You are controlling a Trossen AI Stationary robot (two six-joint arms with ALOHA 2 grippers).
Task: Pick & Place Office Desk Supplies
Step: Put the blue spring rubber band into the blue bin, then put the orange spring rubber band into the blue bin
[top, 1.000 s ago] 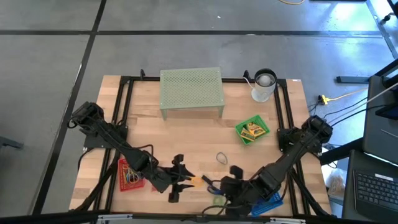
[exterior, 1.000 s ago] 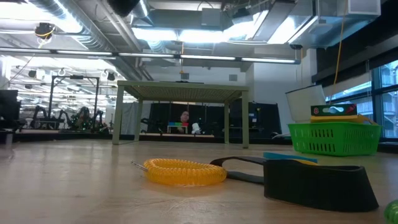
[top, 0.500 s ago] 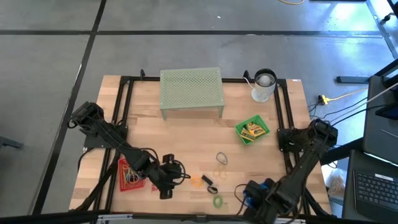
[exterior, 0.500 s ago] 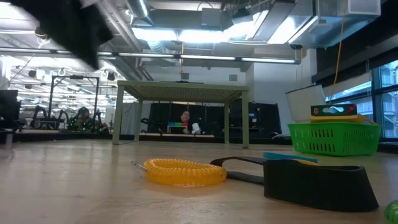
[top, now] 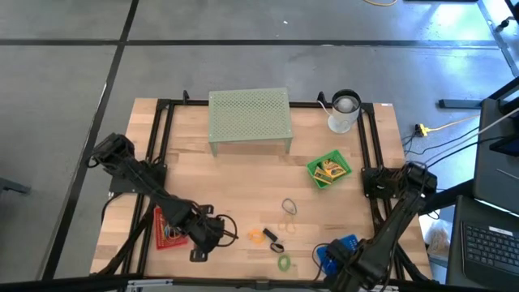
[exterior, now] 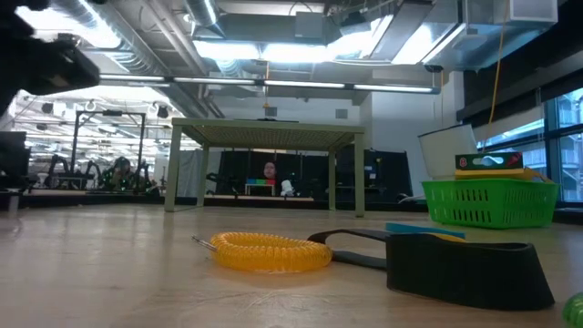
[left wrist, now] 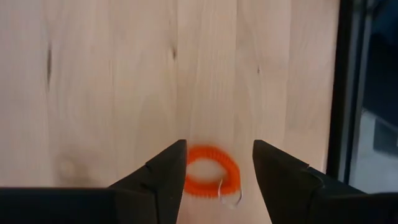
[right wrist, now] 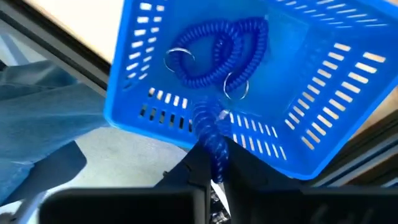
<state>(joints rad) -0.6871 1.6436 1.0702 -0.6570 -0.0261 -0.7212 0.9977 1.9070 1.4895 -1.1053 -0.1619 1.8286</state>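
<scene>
Just swung my right hand (right wrist: 214,167) from mid-tabletop back over the blue tray (right wrist: 323,134), still pinching a blue coil ring (right wrist: 214,146) above it, while the open left hand (left wrist: 216,171) pulled back, straddling the orange ring (left wrist: 211,179).

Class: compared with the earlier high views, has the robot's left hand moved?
Yes. The left hand pulled back from the orange ring toward the red tray.

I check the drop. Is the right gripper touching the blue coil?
Touching. The right wrist view shows the right gripper pinching the blue coil over the blue tray's rim.
</scene>
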